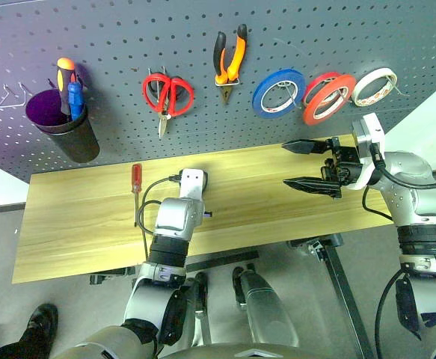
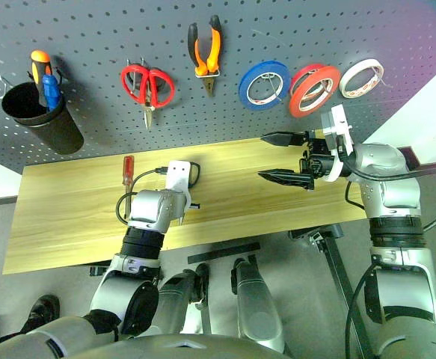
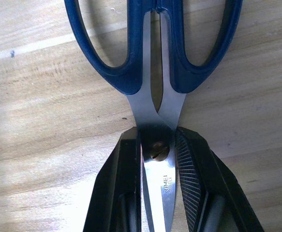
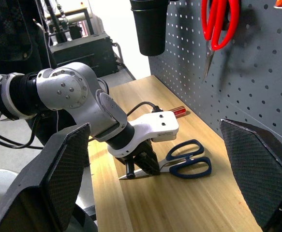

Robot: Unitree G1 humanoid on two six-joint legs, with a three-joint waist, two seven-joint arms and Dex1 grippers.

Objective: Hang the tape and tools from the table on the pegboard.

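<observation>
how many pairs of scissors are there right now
2: red-handled scissors hang on the pegboard; blue-handled scissors lie on the table, pinched by the left gripper.

blue-handled scissors flat on table, blades pinched.

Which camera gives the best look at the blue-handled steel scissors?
The left wrist view: blue-handled steel scissors lie on the table, left gripper shut at their pivot. Right wrist view shows them whole, farther off; in the eye views the arm hides them.

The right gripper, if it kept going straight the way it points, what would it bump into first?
Probably the left arm: the open right gripper points leftward above the table, straight toward it. How their heights compare is unclear.
</observation>
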